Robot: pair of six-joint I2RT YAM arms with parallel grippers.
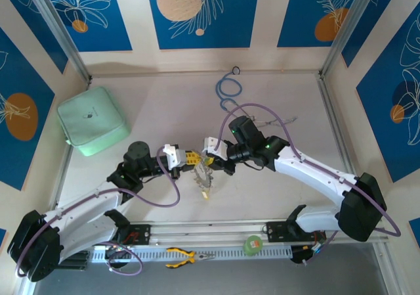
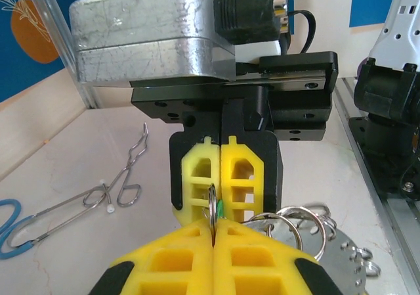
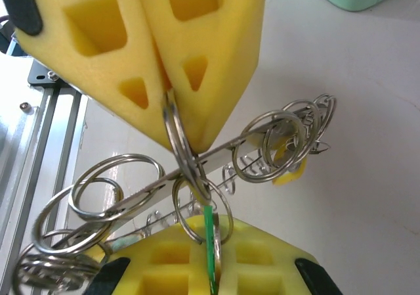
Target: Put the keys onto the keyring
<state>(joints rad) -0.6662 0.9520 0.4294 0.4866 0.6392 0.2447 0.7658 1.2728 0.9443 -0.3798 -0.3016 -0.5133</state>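
Mid-frame in the top view, the left gripper point(image 1: 189, 157) and right gripper point(image 1: 210, 154) are meeting tip to tip, the keyring point(image 1: 203, 177) sitting just below. The right wrist view is showing the left pinching a split ring point(image 3: 178, 152), the right clamping a green key point(image 3: 209, 232).

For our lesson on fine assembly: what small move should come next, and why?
Probably a twist of the right gripper, feeding the green key by its small ring along the split ring the left gripper pinches. Both grippers are shut, tip to tip, and the two rings cross at the keyring; whether they are linked is unclear.
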